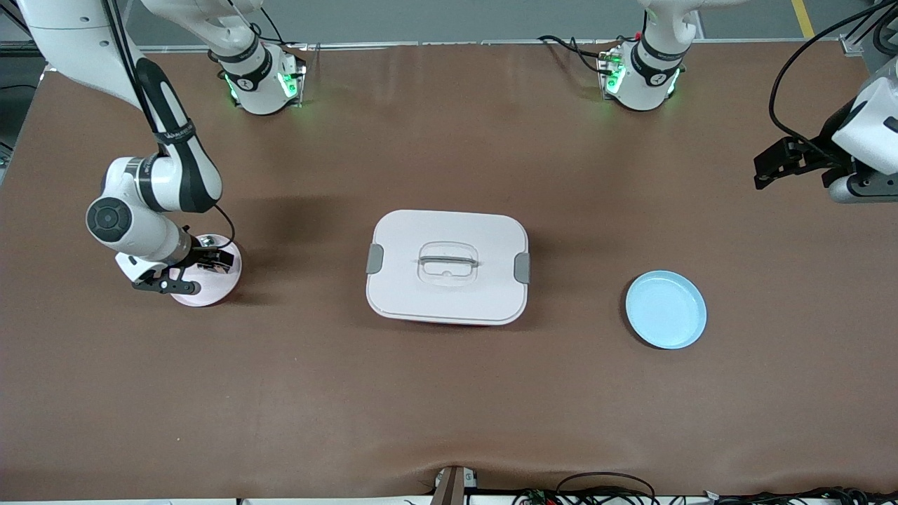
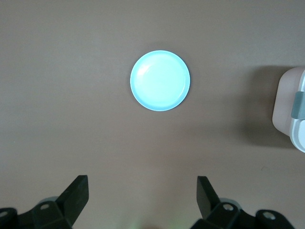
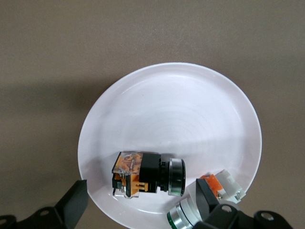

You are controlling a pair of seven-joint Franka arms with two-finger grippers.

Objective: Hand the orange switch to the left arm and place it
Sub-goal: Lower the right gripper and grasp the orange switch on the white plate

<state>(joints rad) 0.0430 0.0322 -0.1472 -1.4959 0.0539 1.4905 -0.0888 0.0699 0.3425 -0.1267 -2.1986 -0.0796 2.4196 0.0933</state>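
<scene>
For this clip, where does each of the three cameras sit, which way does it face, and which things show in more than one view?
Front view: high across the table, facing both arms' bases; shows the box, the right gripper over the pink plate, the left gripper raised.
Left wrist view: looks down on the blue plate; left gripper open.
Right wrist view: looks down into the pink plate holding the orange switch; right gripper open.
Shared: front and left wrist views both show blue plate and box.

From my front camera, the right gripper [image 1: 188, 270] covers most of the pink plate [image 1: 223, 291], hiding what lies on it. In my right wrist view, a second green-ringed part [image 3: 183, 214] runs off the edge. The box [image 2: 291, 112] is cut off in my left wrist view.
</scene>
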